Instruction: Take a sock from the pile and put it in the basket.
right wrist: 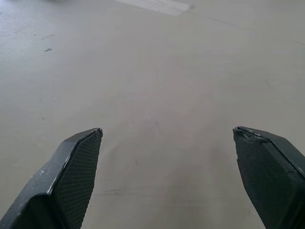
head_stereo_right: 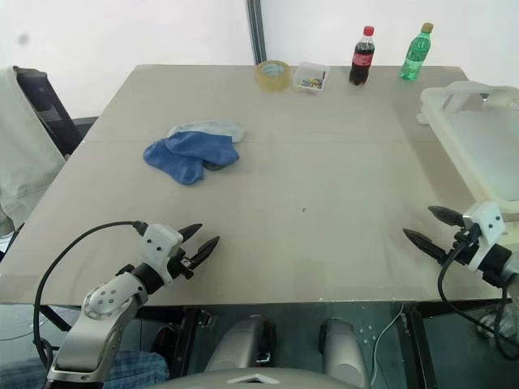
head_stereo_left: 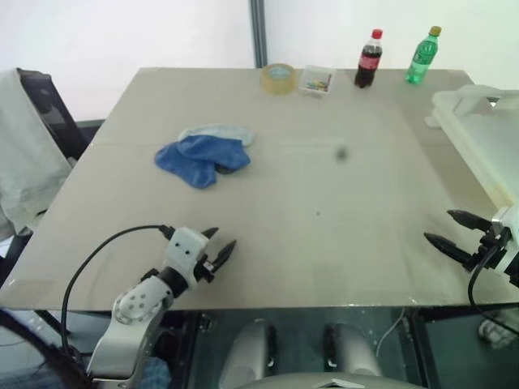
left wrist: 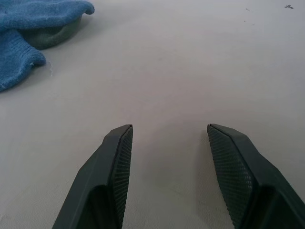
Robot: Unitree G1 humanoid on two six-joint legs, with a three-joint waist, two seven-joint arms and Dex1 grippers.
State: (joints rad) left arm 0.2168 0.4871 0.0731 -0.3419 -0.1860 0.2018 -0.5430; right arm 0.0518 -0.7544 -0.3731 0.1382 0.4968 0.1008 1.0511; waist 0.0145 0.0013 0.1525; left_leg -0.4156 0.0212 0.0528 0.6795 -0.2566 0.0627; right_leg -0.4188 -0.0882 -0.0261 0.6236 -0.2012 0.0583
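No pickup yet: pile [head_stereo_left: 203, 156] is lying untouched on surface [head_stereo_left: 324, 211]; basket [head_stereo_left: 486, 134] apparently w/o sock. Left claw [head_stereo_left: 217, 246] and right claw [head_stereo_left: 454, 231] are hovering spread, empty.

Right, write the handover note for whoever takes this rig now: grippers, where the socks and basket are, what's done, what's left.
Left gripper: open, empty, low over the near left part of the table, short of the pile.
Right gripper: open wide, empty, over the near right edge, in front of the basket.
Pile: blue socks with a pale one at the back, on the left half of the table, untouched by either gripper.
Basket: white tub at the table's right edge; no sock can be seen in the part that shows.
Done: nothing visible yet.
Left: probably reach the left gripper to the pile, grasp one sock, carry it across to the basket and release.
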